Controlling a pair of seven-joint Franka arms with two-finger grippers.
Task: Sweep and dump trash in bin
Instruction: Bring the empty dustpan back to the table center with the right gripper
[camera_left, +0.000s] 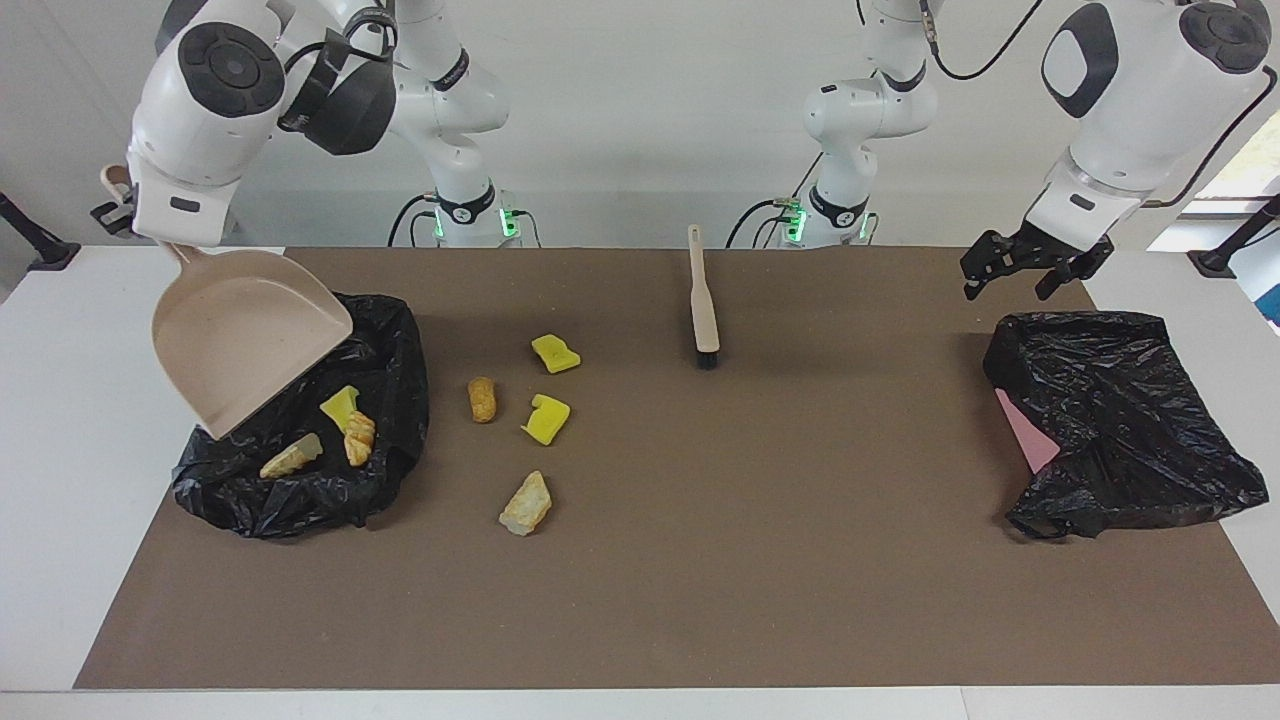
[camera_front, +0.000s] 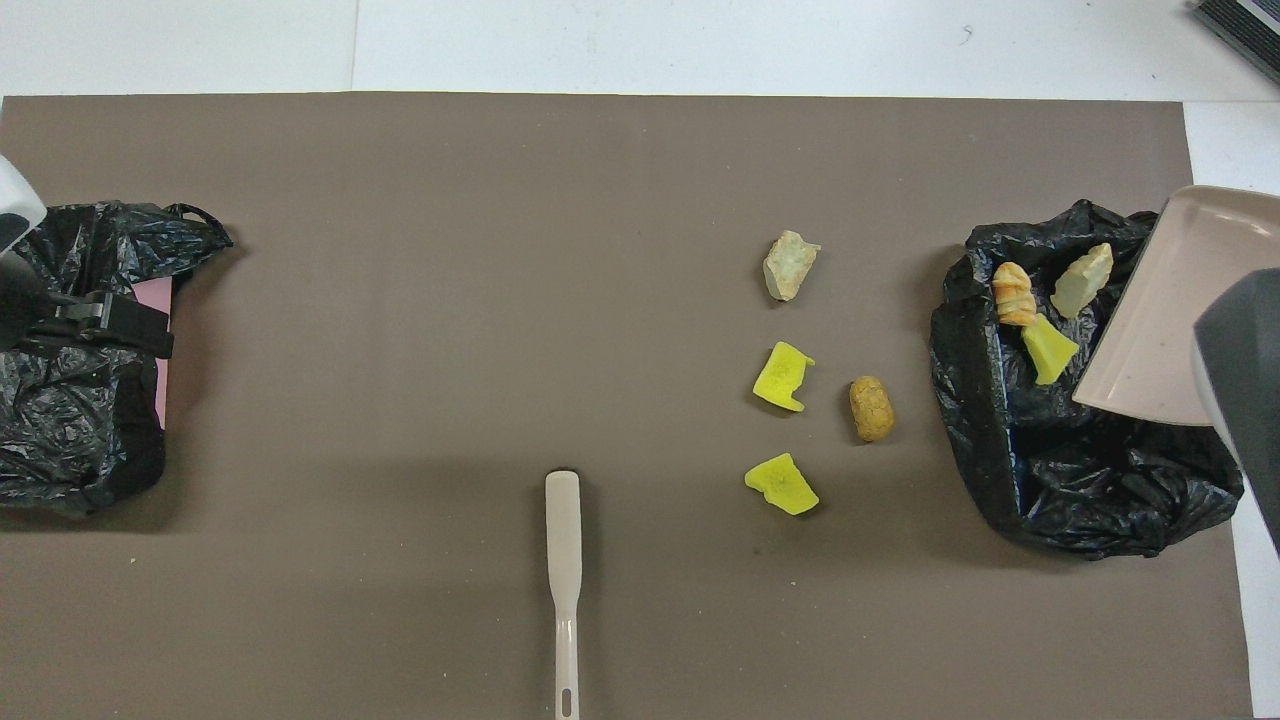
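Note:
My right gripper (camera_left: 116, 200) is shut on the handle of the beige dustpan (camera_left: 245, 340), which hangs steeply tilted and bare over the black-lined bin (camera_left: 300, 510) at the right arm's end. Three pieces of trash lie in the bin: a yellow sponge (camera_front: 1048, 350), a striped lump (camera_front: 1013, 293) and a pale lump (camera_front: 1082, 280). More trash lies on the mat beside the bin: two yellow sponges (camera_left: 555, 353) (camera_left: 546, 418), a brown lump (camera_left: 483, 399) and a tan lump (camera_left: 526, 504). My left gripper (camera_left: 1005, 290) hangs open over the other black bag (camera_left: 1120, 420).
A beige brush (camera_left: 702, 300) lies on the brown mat midway between the arms, near the robots, bristles pointing away from them. The crumpled black bag at the left arm's end partly covers something pink (camera_left: 1030, 435). White table borders the mat.

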